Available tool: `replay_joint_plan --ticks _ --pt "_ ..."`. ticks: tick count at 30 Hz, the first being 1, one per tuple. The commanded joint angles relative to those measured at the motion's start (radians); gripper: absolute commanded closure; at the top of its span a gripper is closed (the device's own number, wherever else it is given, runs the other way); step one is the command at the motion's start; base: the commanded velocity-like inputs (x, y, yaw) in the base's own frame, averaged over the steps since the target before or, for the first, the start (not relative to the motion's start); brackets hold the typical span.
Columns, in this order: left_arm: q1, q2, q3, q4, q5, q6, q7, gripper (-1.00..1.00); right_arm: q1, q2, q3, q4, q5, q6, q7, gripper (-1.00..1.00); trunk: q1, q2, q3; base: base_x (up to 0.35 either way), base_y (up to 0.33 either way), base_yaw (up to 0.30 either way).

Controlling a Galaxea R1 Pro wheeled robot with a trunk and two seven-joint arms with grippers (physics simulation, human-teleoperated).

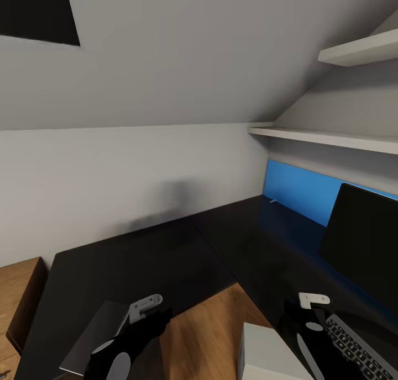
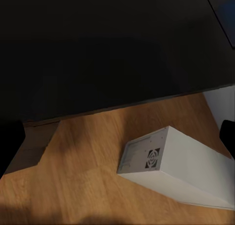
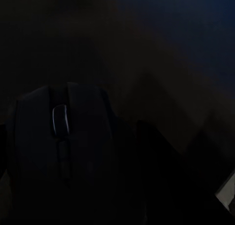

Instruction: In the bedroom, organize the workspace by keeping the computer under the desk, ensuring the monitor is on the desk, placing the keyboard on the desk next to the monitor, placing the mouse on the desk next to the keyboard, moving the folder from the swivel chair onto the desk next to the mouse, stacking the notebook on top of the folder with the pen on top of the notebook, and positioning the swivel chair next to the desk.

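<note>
Beside the keyboard (image 1: 356,347), right gripper (image 3: 61,195) hovers over the desk (image 1: 166,258); mouse (image 3: 61,137) lies close before it, whether pinched cannot be told. Judged: mouse being placed next to keyboard. Left gripper (image 1: 141,313) state unclear; computer (image 2: 181,168) on floor by desk.

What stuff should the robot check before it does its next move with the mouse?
1. Mouse in the right wrist camera's view: ok, it sits close in front, scroll wheel showing.
2. Right gripper holding the mouse: cannot tell, the picture is too dark to show the fingers.
3. Keyboard on the desk beside the monitor: ok.
4. Free desk space near the keyboard for the mouse: cannot tell, the right arm covers that spot.
5. Computer down on the floor by the desk edge: ok.
6. Left gripper empty: cannot tell; a grey flat thing lies on the desk beneath that arm.
</note>
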Motion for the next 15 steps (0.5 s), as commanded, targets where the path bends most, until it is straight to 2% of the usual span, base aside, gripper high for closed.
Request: replay_joint_plan --ticks 1,4,10,15 --pt "-0.001 -0.001 -0.006 -0.001 0.010 0.003 0.009 -1.00 -0.001 0.000 0.002 0.003 -0.007 0.004 -0.005 1.00 0.000 -0.001 -0.001 0.032 0.000 0.000" --pt "-0.001 -0.001 -0.021 -0.002 0.011 0.003 0.010 -1.00 -0.001 0.000 0.001 0.010 -0.007 0.003 -0.008 1.00 0.000 -0.001 -0.001 0.009 0.000 0.000" --pt "-0.001 -0.003 -0.024 -0.003 0.011 0.002 0.011 -1.00 -0.002 0.000 0.000 0.012 -0.008 0.004 -0.052 1.00 0.023 -0.043 -0.020 0.001 0.000 0.000" --pt "-0.001 -0.002 -0.025 -0.003 0.011 0.002 0.011 -1.00 -0.002 0.000 0.000 0.011 -0.008 0.003 -0.060 1.00 0.023 -0.043 -0.020 0.000 0.000 0.000"
